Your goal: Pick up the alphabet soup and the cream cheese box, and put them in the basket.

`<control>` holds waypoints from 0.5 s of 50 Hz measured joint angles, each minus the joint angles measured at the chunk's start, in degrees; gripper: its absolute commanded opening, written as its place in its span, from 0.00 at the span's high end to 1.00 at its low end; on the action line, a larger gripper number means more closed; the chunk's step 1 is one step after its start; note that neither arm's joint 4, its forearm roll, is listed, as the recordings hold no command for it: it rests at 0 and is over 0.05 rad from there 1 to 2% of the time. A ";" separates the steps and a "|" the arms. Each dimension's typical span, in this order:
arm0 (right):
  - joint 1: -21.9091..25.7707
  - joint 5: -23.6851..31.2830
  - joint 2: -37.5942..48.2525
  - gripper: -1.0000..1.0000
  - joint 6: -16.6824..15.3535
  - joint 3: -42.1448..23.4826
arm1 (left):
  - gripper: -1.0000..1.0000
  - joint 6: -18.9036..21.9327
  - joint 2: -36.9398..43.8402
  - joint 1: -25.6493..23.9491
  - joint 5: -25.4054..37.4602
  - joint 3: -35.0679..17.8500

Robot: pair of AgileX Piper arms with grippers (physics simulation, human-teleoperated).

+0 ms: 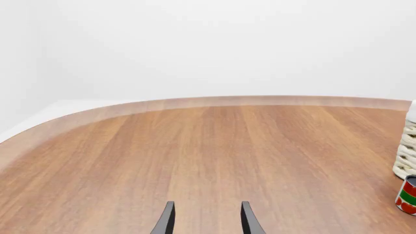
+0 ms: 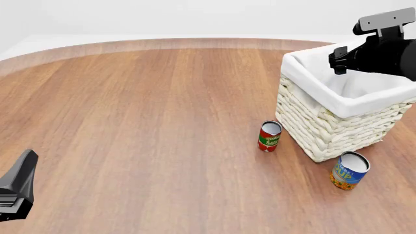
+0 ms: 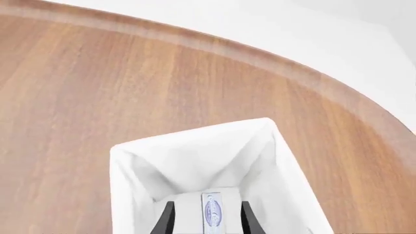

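**Right claw over basket, box inside**

Left wrist: left claw [image 1: 204, 219] parted, empty, over bare bench [image 1: 195, 156].
Front: alphabet soup [image 2: 349, 170] upright at basket [image 2: 331, 122] near corner.
Right wrist: right claw [image 3: 204, 219] open above cream cheese box [image 3: 211, 210] in basket

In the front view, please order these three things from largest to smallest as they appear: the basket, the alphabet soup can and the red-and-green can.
1. The basket, by far the largest.
2. The alphabet soup, clearly wider; it stands nearer the camera, which may add a little.
3. The red-and-green can, the slimmest and smallest.
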 measured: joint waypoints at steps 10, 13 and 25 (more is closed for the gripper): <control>0.81 0.15 -4.45 0.00 -0.14 2.62 | 0.00 0.00 0.00 0.00 0.00 0.00; 1.22 0.38 -5.80 0.00 -0.29 3.39 | 0.00 0.00 0.00 0.00 0.00 0.00; 2.30 2.11 -10.35 0.00 -1.11 5.04 | 0.00 0.00 0.00 0.00 0.00 0.00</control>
